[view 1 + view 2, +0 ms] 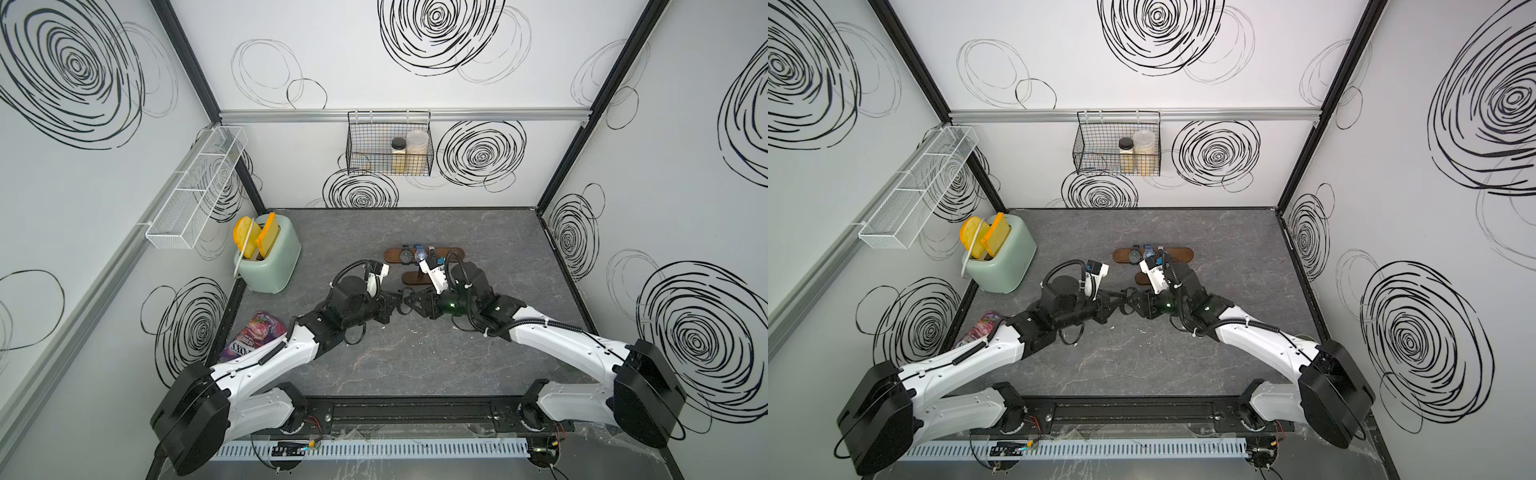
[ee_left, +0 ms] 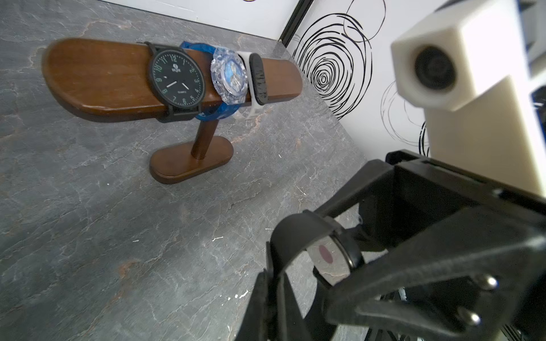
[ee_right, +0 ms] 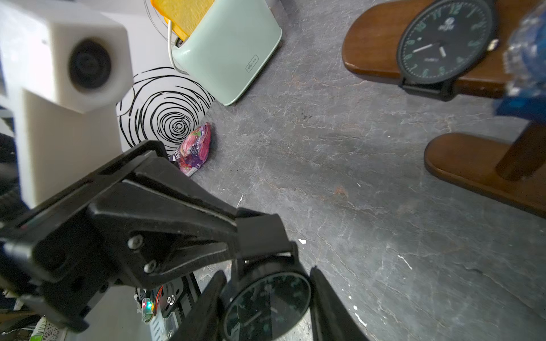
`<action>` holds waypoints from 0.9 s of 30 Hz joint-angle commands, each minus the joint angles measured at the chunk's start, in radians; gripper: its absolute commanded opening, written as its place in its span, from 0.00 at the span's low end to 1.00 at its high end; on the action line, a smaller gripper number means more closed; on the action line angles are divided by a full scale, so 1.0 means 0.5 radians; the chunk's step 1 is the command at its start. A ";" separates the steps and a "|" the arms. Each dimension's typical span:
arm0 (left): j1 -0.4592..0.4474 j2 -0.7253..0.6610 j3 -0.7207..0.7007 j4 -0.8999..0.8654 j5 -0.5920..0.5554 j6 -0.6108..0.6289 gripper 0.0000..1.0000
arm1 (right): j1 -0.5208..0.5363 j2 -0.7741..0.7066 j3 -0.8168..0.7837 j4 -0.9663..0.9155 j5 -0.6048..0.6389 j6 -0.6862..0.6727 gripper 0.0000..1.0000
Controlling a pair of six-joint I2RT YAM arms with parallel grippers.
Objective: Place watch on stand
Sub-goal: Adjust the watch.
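Observation:
The dark wooden stand (image 1: 392, 254) (image 2: 97, 76) is at mid-table and carries a black-dial watch (image 2: 176, 79), a clear blue watch (image 2: 229, 77) and a white band (image 2: 258, 79). In front of it both grippers meet above the table. Another black watch (image 3: 266, 307) hangs between them, its silver back (image 2: 328, 257) facing the left wrist camera. My left gripper (image 1: 395, 301) (image 2: 273, 307) is shut on its strap. My right gripper (image 1: 411, 300) (image 3: 267, 271) has a finger against each side of the case.
A mint toaster (image 1: 272, 257) with yellow toast stands at the back left. A purple snack bag (image 1: 253, 338) lies by the left wall. A wire basket (image 1: 388, 145) with jars hangs on the back wall and a white mesh shelf (image 1: 195, 187) on the left wall.

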 commanded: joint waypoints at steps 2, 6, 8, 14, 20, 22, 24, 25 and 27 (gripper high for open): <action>0.026 -0.011 0.027 0.069 -0.026 0.032 0.02 | 0.007 -0.005 0.073 0.002 0.022 -0.023 0.41; 0.075 -0.031 0.056 0.016 -0.010 0.053 0.15 | -0.007 -0.036 0.103 -0.075 0.096 -0.061 0.41; 0.121 -0.043 0.084 -0.024 0.024 0.073 0.19 | -0.028 -0.056 0.119 -0.120 0.139 -0.084 0.41; 0.342 -0.013 0.257 -0.212 0.140 0.124 0.27 | -0.149 -0.137 0.217 -0.362 0.328 -0.203 0.41; 0.621 0.253 0.573 -0.409 0.249 0.244 0.34 | -0.371 -0.168 0.417 -0.722 0.571 -0.408 0.41; 0.682 0.360 0.688 -0.443 0.255 0.240 0.34 | -0.474 -0.176 0.466 -0.800 0.611 -0.455 0.40; 0.701 0.479 0.819 -0.502 0.246 0.260 0.34 | -0.560 -0.179 0.511 -0.854 0.678 -0.506 0.41; 0.701 0.553 0.892 -0.546 0.236 0.283 0.34 | -0.608 -0.173 0.533 -0.878 0.719 -0.532 0.41; 0.696 0.678 1.015 -0.609 0.244 0.310 0.34 | -0.700 -0.146 0.581 -0.928 0.771 -0.583 0.41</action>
